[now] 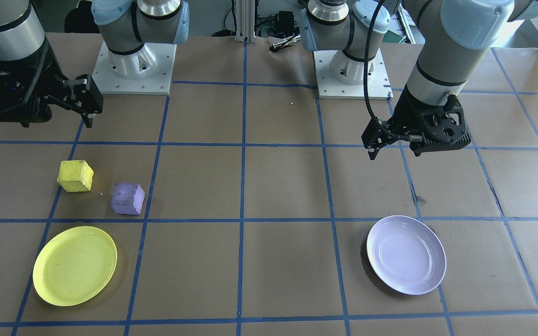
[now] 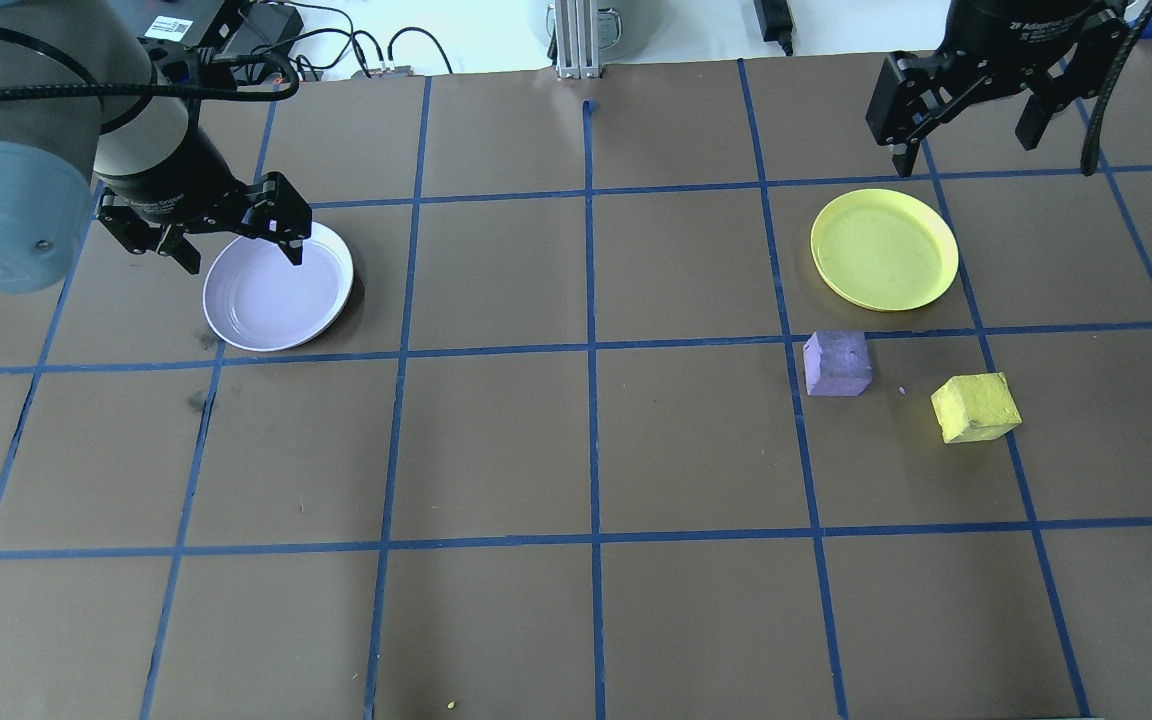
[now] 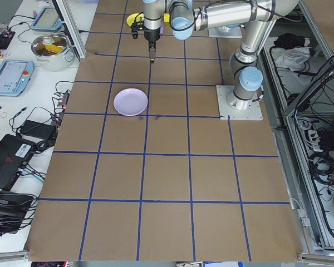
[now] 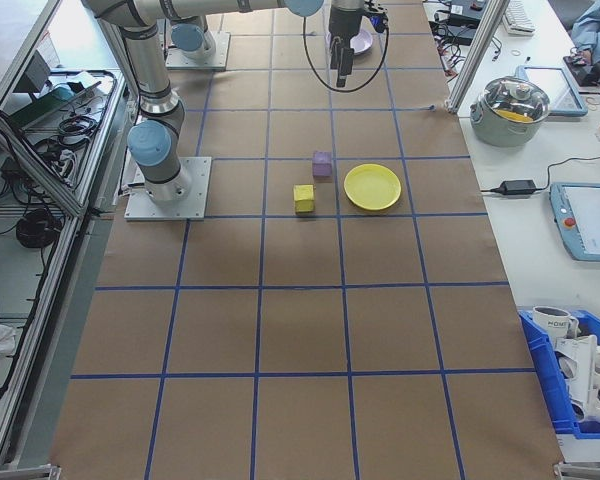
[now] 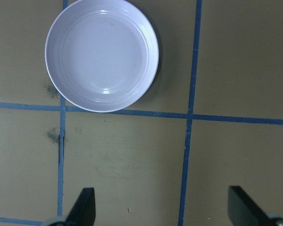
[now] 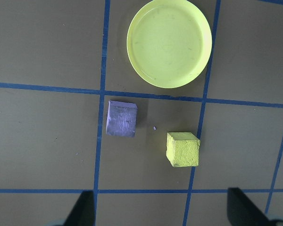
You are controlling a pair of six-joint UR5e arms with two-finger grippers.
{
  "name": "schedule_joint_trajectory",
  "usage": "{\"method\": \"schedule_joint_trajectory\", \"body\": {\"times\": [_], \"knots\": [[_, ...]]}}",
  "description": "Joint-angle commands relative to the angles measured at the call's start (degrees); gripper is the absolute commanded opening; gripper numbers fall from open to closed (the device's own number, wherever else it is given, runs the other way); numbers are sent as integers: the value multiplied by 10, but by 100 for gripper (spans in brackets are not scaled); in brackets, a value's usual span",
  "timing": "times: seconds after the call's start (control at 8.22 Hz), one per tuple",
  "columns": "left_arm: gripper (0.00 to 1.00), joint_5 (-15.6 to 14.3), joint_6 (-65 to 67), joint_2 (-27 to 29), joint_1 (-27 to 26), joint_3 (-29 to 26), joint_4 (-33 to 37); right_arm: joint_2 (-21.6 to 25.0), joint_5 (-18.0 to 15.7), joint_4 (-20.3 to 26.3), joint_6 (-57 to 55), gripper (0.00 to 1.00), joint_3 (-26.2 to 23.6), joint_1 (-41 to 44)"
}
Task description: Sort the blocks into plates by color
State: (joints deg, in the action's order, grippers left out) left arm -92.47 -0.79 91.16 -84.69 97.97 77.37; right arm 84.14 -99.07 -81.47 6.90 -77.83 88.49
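both blocks are seen on the worktop (image 2: 576,450): yellow block (image 2: 975,407) beside purple block (image 2: 837,363), near the yellow plate (image 2: 884,249). left pincer (image 2: 241,235) and right pincer (image 2: 966,125) are held spread, empty; lavender plate (image 2: 278,287) sits bare.

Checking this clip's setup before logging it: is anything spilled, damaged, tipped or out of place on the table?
Nothing stands out. The yellow block and purple block sit flat on the table, apart, near the yellow plate. The lavender plate lies empty and level. Only faint dark smudges mark the paper beside it.

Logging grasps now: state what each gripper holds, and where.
Nothing is held: left gripper and right gripper are open; both blocks lie on the table.
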Motion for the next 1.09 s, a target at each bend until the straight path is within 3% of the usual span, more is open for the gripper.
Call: {"method": "schedule_joint_trajectory", "body": {"times": [0.0, 0.24, 0.36, 0.49, 0.61, 0.73, 0.97], "knots": [[100, -1, 0, 6, 0, 0, 2, -10, 2, -18, 21, 100, -2, -27], [100, -1, 0, 3, 0, 0, 1, -14, 18, -20, 40, 100, -14, -60], [100, -1, 0, 4, 0, 0, 1, -15, 19, -45, 40, 100, -25, -64], [100, -1, 0, 5, 0, 0, 2, -26, 17, -68, 57, 100, -62, -77], [100, -1, 0, 6, 0, 1, 3, -26, 19, -111, 104, 97, -144, -122], [100, 0, 1, 9, 0, 1, 3, -20, 17, -214, 138, 97, -208, -145], [100, 0, 1, 9, 0, 1, 3, -20, 19, -244, 163, 97, -269, -147]]}}
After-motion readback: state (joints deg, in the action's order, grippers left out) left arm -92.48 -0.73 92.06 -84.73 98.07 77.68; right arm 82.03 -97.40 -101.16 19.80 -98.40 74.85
